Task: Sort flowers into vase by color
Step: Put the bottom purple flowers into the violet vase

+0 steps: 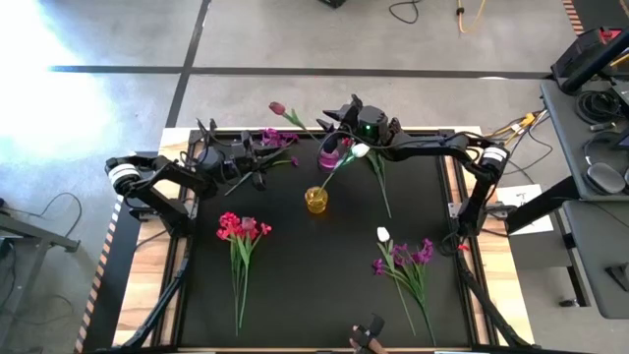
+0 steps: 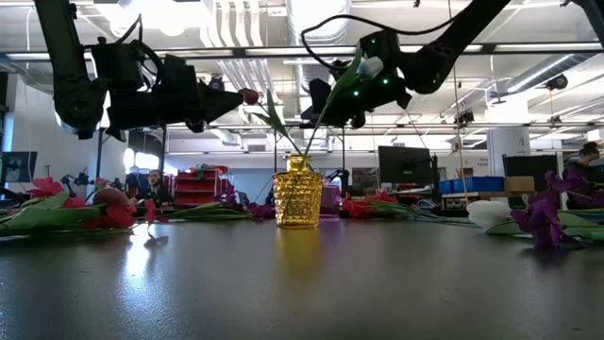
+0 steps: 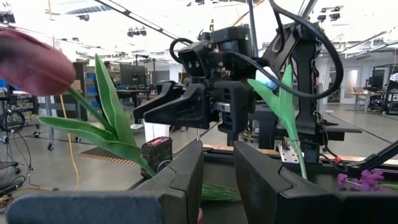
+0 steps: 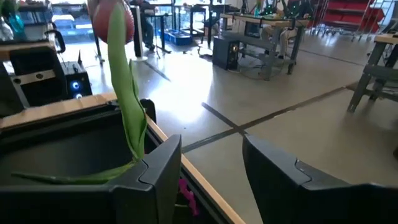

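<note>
A white tulip (image 1: 361, 150) stands tilted in the yellow vase (image 1: 315, 200), its stem in the mouth (image 2: 300, 159). A dark red tulip (image 1: 277, 108) leans out past the far edge from the purple vase (image 1: 329, 157). My right gripper (image 1: 339, 123) hovers open above the purple vase, with the red tulip's stem (image 4: 127, 106) beside one finger. My left gripper (image 1: 251, 157) hangs over purple sprays (image 1: 275, 138) at the far edge. It is open by a narrow gap (image 3: 217, 174) and holds nothing. My right gripper is open. The red tulip's lower stem (image 4: 138, 155) runs right alongside the edge of one finger (image 4: 158, 171). I cannot tell whether they touch. The tulip leans outward, not between the fingers.
Red-pink sprays (image 1: 241, 234) lie on the table's left half. Purple sprays (image 1: 408, 258) and a second white tulip (image 1: 382, 234) lie on the right half. A loose green stem (image 1: 379, 182) lies near the purple vase. The low camera (image 1: 366, 337) sits at the near edge.
</note>
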